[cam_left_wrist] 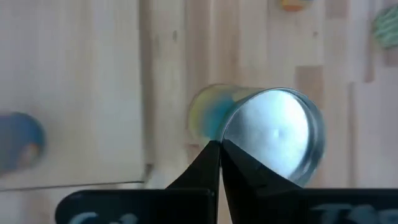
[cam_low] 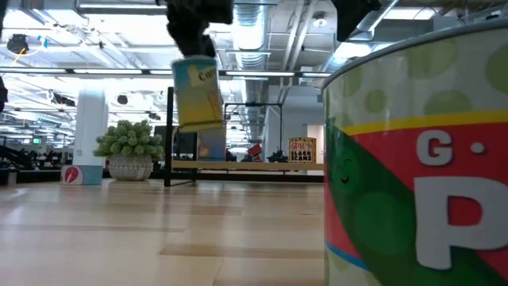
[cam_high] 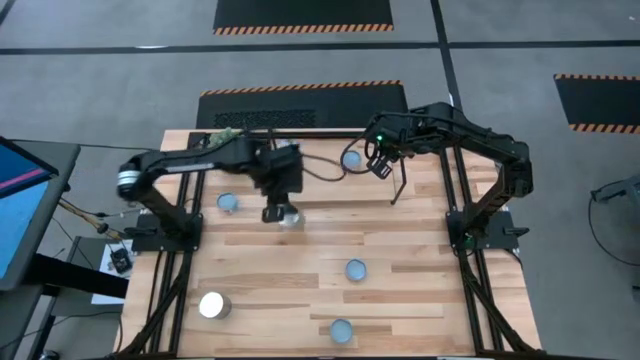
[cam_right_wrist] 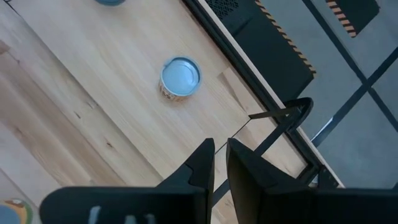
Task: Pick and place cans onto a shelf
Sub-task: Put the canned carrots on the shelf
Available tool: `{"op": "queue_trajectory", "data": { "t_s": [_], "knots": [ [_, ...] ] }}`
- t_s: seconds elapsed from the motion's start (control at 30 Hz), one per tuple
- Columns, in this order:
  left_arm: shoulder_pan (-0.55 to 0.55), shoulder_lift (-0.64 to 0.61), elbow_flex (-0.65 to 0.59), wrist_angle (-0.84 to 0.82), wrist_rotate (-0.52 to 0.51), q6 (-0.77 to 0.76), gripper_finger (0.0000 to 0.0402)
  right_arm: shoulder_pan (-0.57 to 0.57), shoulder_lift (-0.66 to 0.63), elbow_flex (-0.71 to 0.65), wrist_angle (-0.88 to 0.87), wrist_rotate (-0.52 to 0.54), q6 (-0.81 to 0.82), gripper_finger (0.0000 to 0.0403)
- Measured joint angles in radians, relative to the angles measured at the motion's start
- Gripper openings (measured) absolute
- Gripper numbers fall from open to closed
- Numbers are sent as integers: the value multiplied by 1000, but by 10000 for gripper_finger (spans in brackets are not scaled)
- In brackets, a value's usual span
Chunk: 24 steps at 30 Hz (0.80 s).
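Held can: a yellow-labelled can (cam_low: 197,94) hangs tilted above the table, clear of the wood, over the middle of the far half; its silver end (cam_left_wrist: 277,140) faces the left wrist camera.
Left gripper: the left gripper (cam_high: 277,209) is clamped on that can, its fingers (cam_left_wrist: 205,168) shut on the can's rim at its silver end.
Shelf: the shelf (cam_low: 238,165) stands at the far edge, its wood board on thin black legs; a can (cam_low: 302,149) with a dark label sits on it.
Other cans: one (cam_high: 229,202) lies near the left edge, one (cam_high: 355,269) right of centre, one (cam_high: 341,331) at the near edge, one (cam_high: 213,305) by the near left corner; a red-and-green one (cam_low: 421,159) fills the low view's right side.
Right gripper: the right gripper (cam_high: 381,166) hovers near the far right, fingers (cam_right_wrist: 202,163) at a narrow gap, empty, beside a can (cam_right_wrist: 180,78) standing on the shelf.
Plant: a potted plant (cam_low: 128,149) stands at the far left corner.
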State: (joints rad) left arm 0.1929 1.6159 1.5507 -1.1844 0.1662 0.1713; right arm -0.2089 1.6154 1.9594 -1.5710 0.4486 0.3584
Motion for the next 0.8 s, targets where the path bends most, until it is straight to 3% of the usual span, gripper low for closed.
{"op": "queue_trajectory", "data": {
  "t_s": [0.27, 0.53, 0.8],
  "knots": [
    [127, 187, 238, -174, -42, 247, 0, 29, 0, 0, 0, -2, 8, 65],
    [236, 208, 244, -189, -51, 321, 0, 63, 0, 0, 0, -2, 7, 65],
    [246, 234, 242, -168, -64, 322, 0, 53, 0, 0, 0, 2, 2, 65]
  ]
}}
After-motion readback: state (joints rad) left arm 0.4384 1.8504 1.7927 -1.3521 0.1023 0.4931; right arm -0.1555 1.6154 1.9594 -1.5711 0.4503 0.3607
